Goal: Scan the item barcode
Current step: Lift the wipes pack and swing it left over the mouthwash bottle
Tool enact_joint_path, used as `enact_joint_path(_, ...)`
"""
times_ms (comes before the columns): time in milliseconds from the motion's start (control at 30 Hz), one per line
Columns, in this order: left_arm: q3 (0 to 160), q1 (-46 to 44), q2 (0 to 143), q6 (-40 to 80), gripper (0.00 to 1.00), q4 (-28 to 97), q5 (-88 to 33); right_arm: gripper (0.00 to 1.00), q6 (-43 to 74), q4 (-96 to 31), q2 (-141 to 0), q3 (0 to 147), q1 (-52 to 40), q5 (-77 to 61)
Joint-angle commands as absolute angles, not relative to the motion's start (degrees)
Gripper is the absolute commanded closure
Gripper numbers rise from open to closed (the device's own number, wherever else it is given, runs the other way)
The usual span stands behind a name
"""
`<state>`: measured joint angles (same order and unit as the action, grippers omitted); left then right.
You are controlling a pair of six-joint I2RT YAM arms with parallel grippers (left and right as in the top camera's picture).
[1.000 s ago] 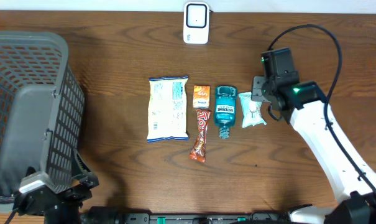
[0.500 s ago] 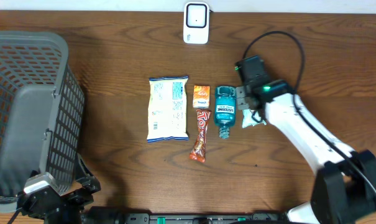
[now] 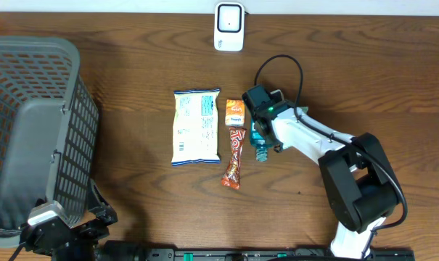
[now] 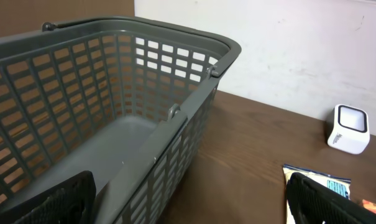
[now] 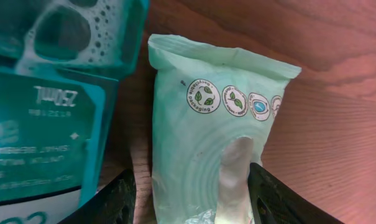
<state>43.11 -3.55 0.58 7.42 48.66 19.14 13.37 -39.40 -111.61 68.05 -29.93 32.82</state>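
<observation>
In the right wrist view a pale green packet (image 5: 206,143) lies flat on the wood. My right gripper (image 5: 191,190) is open and straddles the packet's near end, one finger on each side. A strip of bare wood shows between the left finger (image 5: 110,202) and the packet. The teal mouthwash bottle (image 5: 51,93) lies just left of the packet. From overhead the right arm (image 3: 292,130) covers the packet, and only part of the mouthwash bottle (image 3: 261,143) shows. The white scanner (image 3: 228,27) stands at the table's back edge. My left gripper (image 4: 188,208) is open and empty beside the basket.
A large grey basket (image 3: 30,123) fills the left side, and its rim (image 4: 175,115) rises close to my left gripper. A white snack bag (image 3: 196,125), a small orange packet (image 3: 235,112) and a red candy bar (image 3: 234,158) lie in a row left of the mouthwash.
The right arm has swung left from beside the green packet to over it and the mouthwash. Its jaws have widened. The left arm has stayed put.
</observation>
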Motion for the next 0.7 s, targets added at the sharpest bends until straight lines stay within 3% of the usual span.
enact_joint_path(0,42.13,-3.66,0.16,8.43,0.02,50.78,19.53,0.45,14.31,-39.9,-114.19,67.75,-30.46,38.06)
enact_joint_path(100,42.11,-3.66,0.16,8.4,0.02,50.78,19.53,0.5,14.74,-40.71,-116.4,67.75,-30.2,38.94)
enact_joint_path(267,42.13,-3.66,0.16,8.43,0.02,50.78,19.53,0.69,14.74,-42.26,-120.09,67.75,-30.15,39.09)
enact_joint_path(433,42.13,-3.66,0.16,8.43,0.02,50.78,19.53,0.99,14.74,-43.11,-121.4,67.79,-30.04,35.94)
enact_joint_path(667,42.11,-3.66,0.16,8.4,0.02,50.78,19.53,0.99,7.75,-49.34,-117.91,72.82,-26.81,14.02)
